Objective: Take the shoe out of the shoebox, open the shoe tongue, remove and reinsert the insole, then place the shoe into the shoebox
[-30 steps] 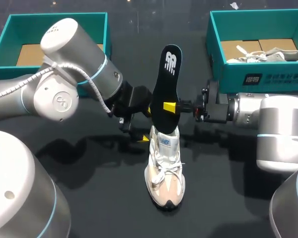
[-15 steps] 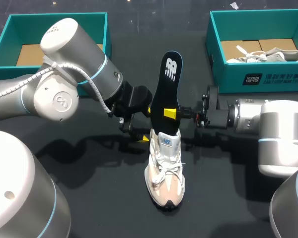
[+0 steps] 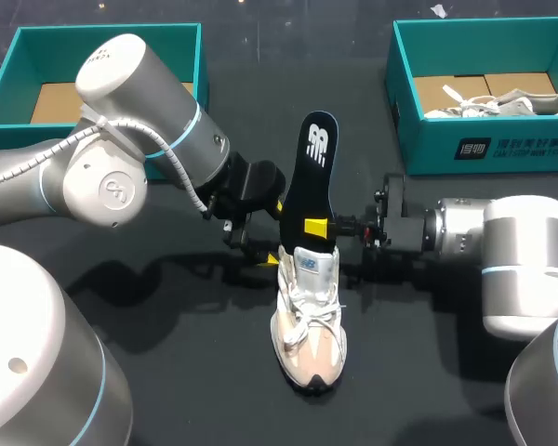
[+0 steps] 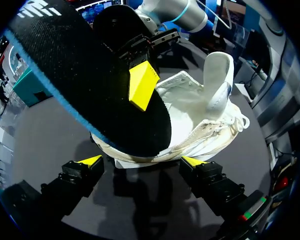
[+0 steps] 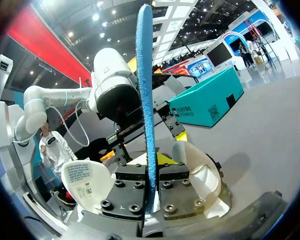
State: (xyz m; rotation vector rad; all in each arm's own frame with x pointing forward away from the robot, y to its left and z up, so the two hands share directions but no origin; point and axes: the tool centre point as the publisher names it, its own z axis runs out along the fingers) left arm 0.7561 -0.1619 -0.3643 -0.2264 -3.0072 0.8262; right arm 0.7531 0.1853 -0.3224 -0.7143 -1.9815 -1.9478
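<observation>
insole (image 3: pixel 309 186): white logo | shoebox (image 3: pixel 428 139) front: white print, unreadable | tongue label (image 5: pixel 85 181): print too small

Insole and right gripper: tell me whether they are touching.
Touching. The right wrist view shows the insole edge-on, pinched between both fingers of the right gripper.

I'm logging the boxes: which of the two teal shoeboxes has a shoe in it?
The right shoebox: a pale shoe lies inside it. The left shoebox shows only its brown cardboard floor.
</observation>
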